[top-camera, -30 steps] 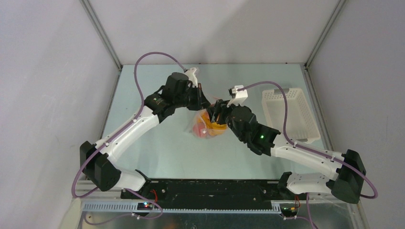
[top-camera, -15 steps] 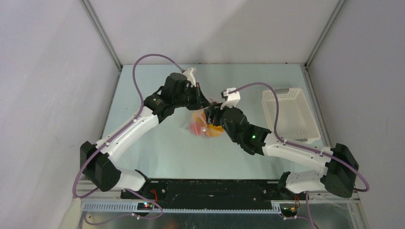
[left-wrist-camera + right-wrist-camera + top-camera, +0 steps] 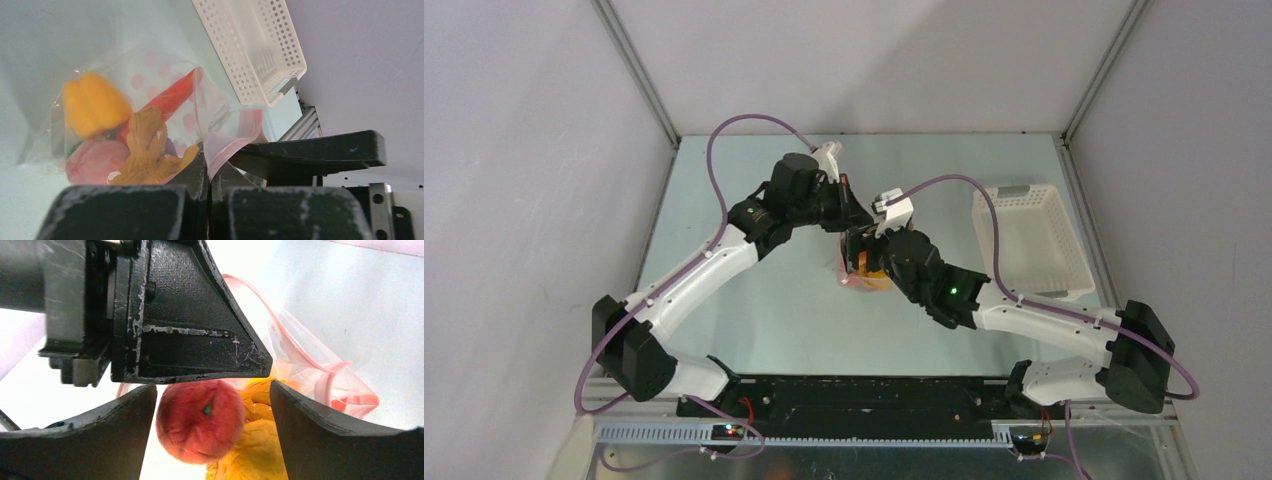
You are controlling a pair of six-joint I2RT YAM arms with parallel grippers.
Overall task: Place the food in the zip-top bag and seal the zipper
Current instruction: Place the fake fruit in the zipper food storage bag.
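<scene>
Pinching the zipper [image 3: 235,137] edge of the zip-top bag [image 3: 165,65] with my left gripper [image 3: 207,170], jaws pressed together on the pink strip. I am doing this so the mouth is standing up and gaping instead of lying flat on the table [image 3: 754,310]. In the top view the bag is sitting at the table's centre. My left gripper is at its 12 o'clock, and my right gripper [image 3: 210,390] is reaching in over it from 4 o'clock. The right fingers are spread wide and are gripping nothing; they are hovering just above the opening. A red round fruit [image 3: 200,420] is lying below the gap between them, touching neither finger. Through the clear dotted wall I am reading the contents: a yellow pepper [image 3: 92,105], a red chili [image 3: 170,97], a knobbly orange-brown piece [image 3: 147,145] and a pinkish fruit [image 3: 92,160], all bunched at the bottom. The white basket [image 3: 1029,240] is standing well apart at 3 o'clock, and I am seeing no food in it. Judgement: loading is looking complete or nearly so. The pinch is serving as an anchor for running the strip closed, which is not yet done, as the mouth is gaping.
</scene>
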